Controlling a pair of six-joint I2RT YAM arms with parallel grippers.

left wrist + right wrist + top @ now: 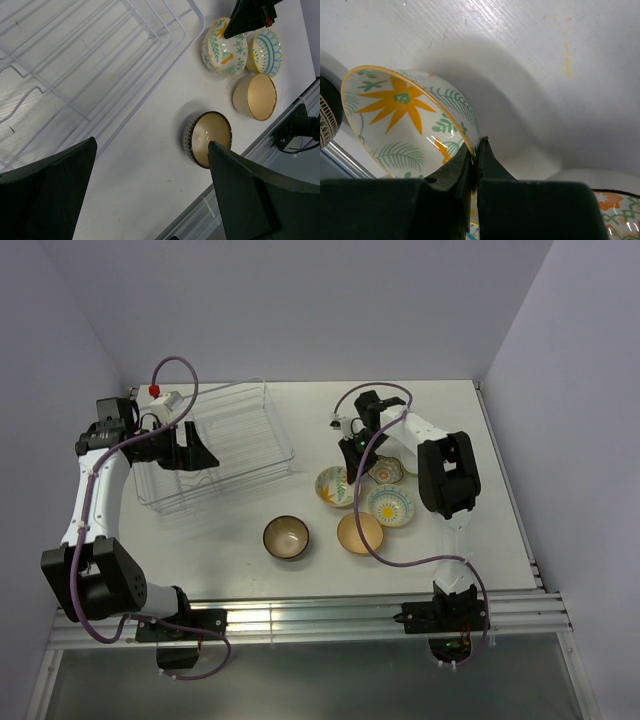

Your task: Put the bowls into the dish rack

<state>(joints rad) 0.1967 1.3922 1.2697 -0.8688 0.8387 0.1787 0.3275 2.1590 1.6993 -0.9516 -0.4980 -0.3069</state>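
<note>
The clear wire dish rack (270, 425) stands at the left, and I see no bowl in it; it also shows in the left wrist view (170, 30). My left gripper (190, 452) hovers open over its near part (152, 200). My right gripper (352, 452) is shut on the rim of the white bowl with orange flowers (405, 115), which is tilted (333, 487). On the table lie the dark brown bowl (286, 537), the tan-orange bowl (360, 533), the blue-green patterned bowl (390, 505) and the small scalloped bowl (386, 472). The lime-green bowl is partly in view beneath my right arm.
The right arm (445, 475) reaches over the cluster of bowls. A purple cable (375, 540) loops across them. Walls close the table at the back and both sides. A metal rail (320, 615) runs along the near edge.
</note>
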